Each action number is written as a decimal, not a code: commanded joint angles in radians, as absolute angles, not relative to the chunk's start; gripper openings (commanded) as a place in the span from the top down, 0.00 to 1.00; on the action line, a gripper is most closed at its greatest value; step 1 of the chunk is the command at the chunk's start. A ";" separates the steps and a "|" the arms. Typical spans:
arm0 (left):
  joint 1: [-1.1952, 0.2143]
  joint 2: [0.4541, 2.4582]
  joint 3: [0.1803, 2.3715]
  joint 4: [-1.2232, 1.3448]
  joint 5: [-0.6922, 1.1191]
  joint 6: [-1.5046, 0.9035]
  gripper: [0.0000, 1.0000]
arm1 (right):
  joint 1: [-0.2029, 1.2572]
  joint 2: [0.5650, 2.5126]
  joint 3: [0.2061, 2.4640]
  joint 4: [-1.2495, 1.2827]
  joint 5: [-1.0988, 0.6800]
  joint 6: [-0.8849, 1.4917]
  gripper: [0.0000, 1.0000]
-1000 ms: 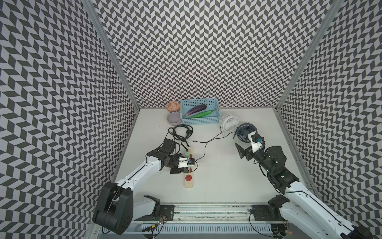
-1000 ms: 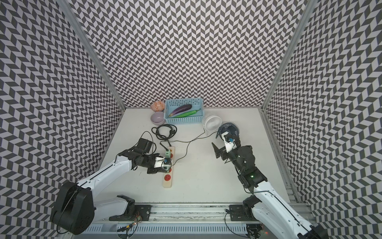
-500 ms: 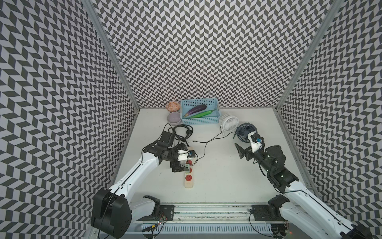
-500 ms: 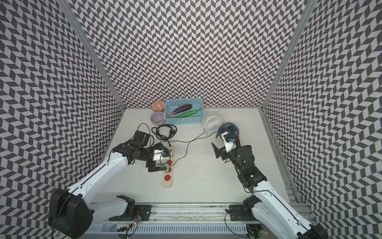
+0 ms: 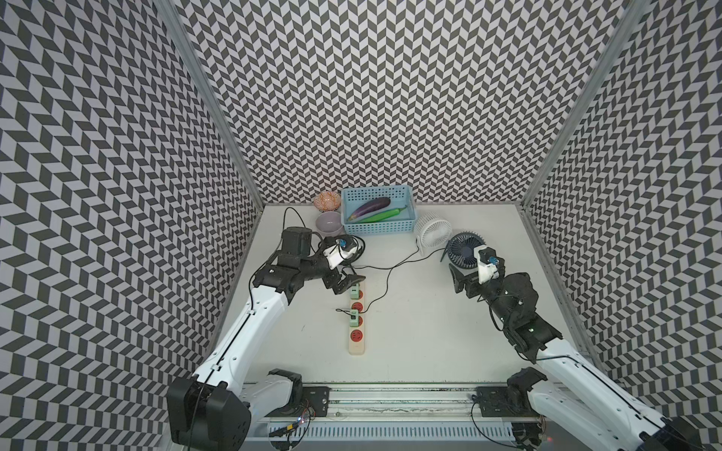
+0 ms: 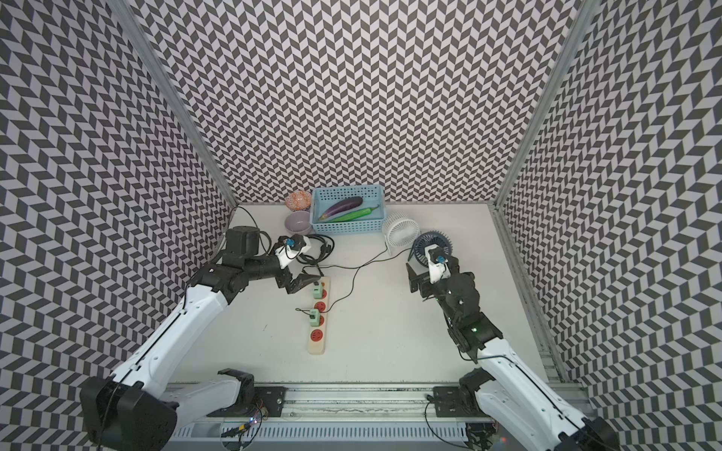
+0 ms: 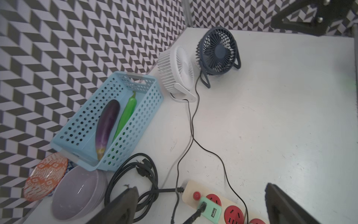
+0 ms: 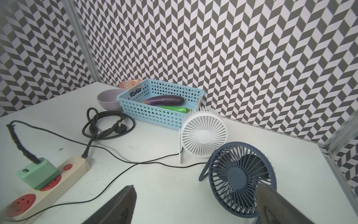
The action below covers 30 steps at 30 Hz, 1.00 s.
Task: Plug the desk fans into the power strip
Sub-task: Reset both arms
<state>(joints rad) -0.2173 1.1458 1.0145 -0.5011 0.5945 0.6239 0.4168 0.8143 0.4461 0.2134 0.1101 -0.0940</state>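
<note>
**Item:** long cream plastic power strip [image 5: 356, 348], four round red sockets.

**Location:** lay flat mid-desk, button end towards the back wall.

**Fittings:** two mint-green block adapters [image 5: 353, 318] stood in its first and third sockets. Thin black cords [image 7: 193, 124] ran off towards the white round-grille desk fan [image 5: 432, 230] and the dark blue round-grille desk fan [image 5: 463, 250] at back right. Which fan fed which adapter could not be told.

**Left tool** [image 5: 349, 282]**:** fully open, empty, high above the strip's button end.

**Right tool** [image 5: 474, 283]**:** fully open, empty, near the dark blue fan.

**Handling, judged:** strip light, rigid, liable to slide on the smooth desk, so brace its bare near end. Adapters small and hard. Pinch them across the flat sides, never by the limp cord.
</note>
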 commanded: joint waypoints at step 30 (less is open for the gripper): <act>-0.134 1.175 0.346 0.762 -0.032 0.205 0.00 | 0.178 1.155 0.369 0.722 0.302 0.079 0.00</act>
<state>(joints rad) -0.1482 1.1603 0.3763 0.5720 -0.0547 0.2146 0.1856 1.1271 0.3756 0.5804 0.2848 0.0181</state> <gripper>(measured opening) 0.999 0.993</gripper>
